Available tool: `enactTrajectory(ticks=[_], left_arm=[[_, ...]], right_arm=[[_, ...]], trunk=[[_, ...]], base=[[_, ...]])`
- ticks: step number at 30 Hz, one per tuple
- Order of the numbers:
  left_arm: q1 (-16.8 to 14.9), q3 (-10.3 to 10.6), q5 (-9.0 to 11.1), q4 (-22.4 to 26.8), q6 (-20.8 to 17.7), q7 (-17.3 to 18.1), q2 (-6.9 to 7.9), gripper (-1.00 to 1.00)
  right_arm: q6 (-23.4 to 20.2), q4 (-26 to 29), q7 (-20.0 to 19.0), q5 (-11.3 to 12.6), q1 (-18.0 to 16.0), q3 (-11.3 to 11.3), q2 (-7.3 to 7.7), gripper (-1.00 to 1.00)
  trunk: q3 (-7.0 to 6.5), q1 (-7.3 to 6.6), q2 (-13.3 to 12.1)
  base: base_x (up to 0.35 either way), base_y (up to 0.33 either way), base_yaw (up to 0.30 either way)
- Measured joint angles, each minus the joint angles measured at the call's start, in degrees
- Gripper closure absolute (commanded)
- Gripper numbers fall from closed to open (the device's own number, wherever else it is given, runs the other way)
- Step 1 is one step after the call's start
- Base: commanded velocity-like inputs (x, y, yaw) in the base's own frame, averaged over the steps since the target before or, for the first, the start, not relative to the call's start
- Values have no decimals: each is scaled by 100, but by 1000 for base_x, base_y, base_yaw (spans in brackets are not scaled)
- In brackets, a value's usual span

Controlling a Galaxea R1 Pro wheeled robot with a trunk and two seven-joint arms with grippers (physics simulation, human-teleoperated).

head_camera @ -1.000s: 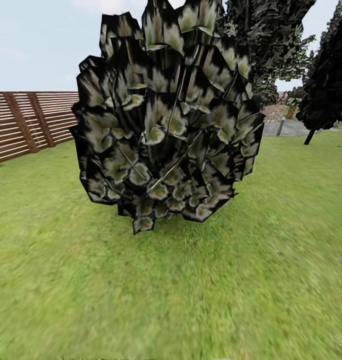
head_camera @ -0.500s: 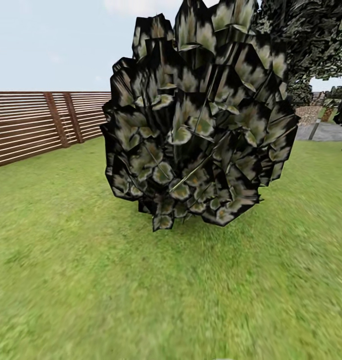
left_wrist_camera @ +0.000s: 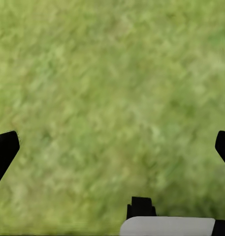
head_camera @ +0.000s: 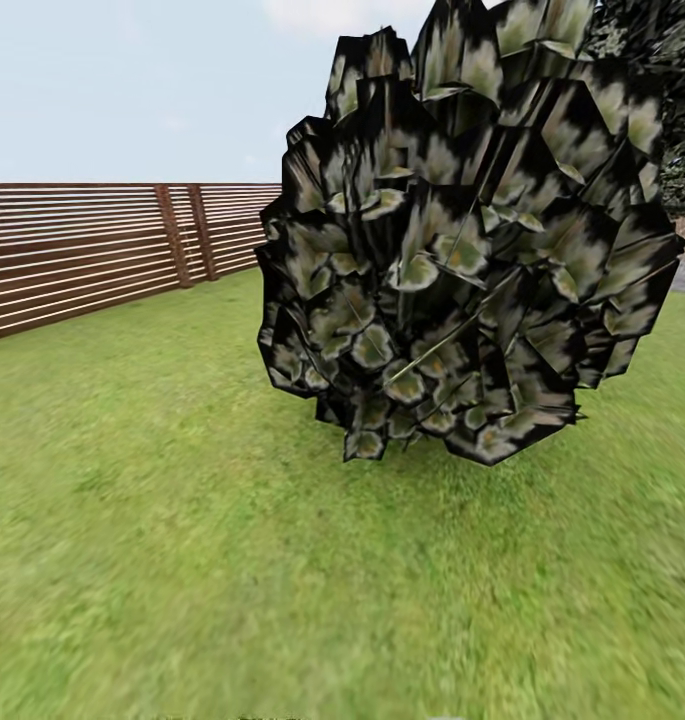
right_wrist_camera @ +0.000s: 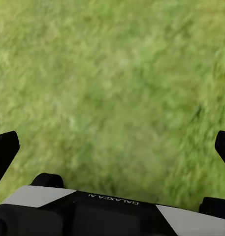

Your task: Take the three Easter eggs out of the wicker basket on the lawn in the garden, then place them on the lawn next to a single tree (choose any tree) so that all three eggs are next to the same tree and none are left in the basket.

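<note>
Since a second ago my head camera has swung left, sliding the tree (head_camera: pixel 462 250) toward the right edge. Its dark, angular, pale-speckled leaves hang low over the lawn (head_camera: pixel 182 560); I can't see its trunk. Open grass runs left to the slatted fence (head_camera: pixel 92 250). Left gripper (left_wrist_camera: pixel 112 147) and right gripper (right_wrist_camera: pixel 112 147) hover over grass, fingers spread wide, holding nothing.

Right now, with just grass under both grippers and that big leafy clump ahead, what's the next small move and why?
Probably keep turning the base to scan. The left gripper and right gripper are open with bare lawn between their fingers, and ahead stand dark foliage and the wooden fence, so there is nothing within reach to pick.
</note>
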State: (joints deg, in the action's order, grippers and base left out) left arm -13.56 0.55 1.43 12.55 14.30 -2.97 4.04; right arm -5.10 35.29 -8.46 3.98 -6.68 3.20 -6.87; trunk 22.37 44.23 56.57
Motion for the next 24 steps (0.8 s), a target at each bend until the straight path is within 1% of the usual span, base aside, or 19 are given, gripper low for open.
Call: enactTrajectory(ticks=[24], left_arm=[[-1,-1,0,0,0,0,-1,-100]], right_arm=[[0,0,0,0,0,5,0,-100]], trunk=[[0,0,0]], base=[[0,0,289]])
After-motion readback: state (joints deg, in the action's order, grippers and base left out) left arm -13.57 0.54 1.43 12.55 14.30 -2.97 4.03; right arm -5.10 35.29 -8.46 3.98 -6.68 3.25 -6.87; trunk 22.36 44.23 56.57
